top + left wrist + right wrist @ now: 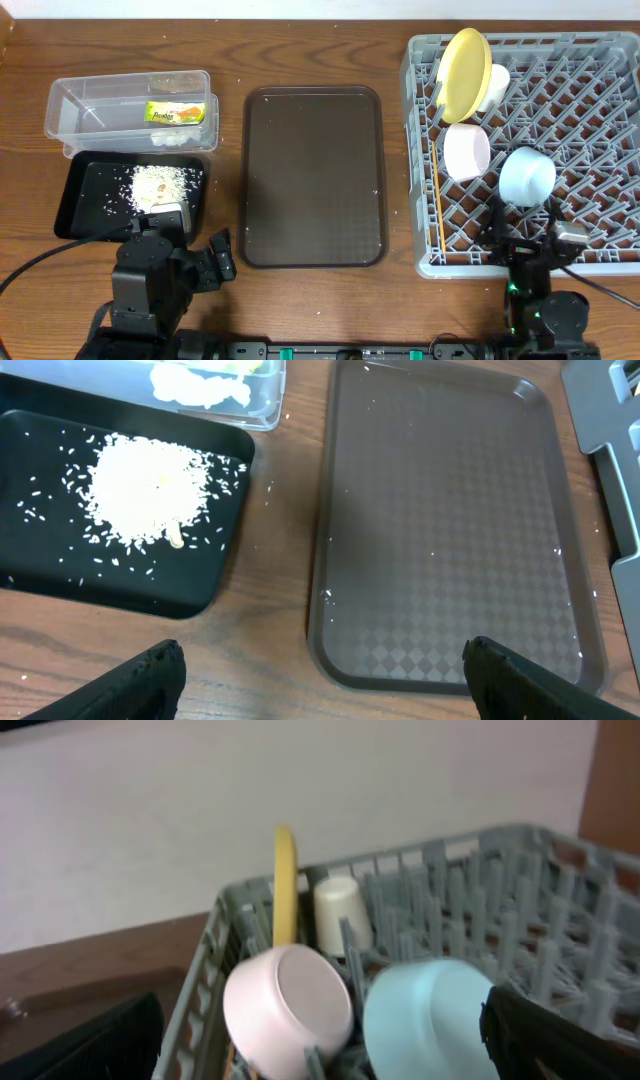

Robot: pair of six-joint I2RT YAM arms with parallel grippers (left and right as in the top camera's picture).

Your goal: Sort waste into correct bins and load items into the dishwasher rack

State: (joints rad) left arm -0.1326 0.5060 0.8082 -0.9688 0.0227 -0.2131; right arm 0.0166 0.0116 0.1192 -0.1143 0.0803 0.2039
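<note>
at your far left on the table sits the clear box. the yellow-green wrapper lies inside it toward its right end, with a whitish crumpled lump just in front of the wrapper, also in the box. directly in front of the box, just beside it, you have the black tray. the rice is heaped in its back right part, with loose grains scattered around the heap on the tray floor.

your left gripper hangs over the table near the front ends of the black tray and the brown serving tray, fingers spread wide and holding nothing. the brown tray lies next in line, with a few pale specks on its surface.

to the right stands the rack. the chopsticks lie along its left side, running front to back. the yellow plate stands on edge in the back left corner, with the white cup right beside it on its right. nearer you, the white bowl is tipped on its side, base facing the right, and the light blue bowl rests tilted just to its right.

your right gripper hovers at the rack's front edge, just in front of the light blue bowl, fingers spread wide and gripping nothing.
</note>
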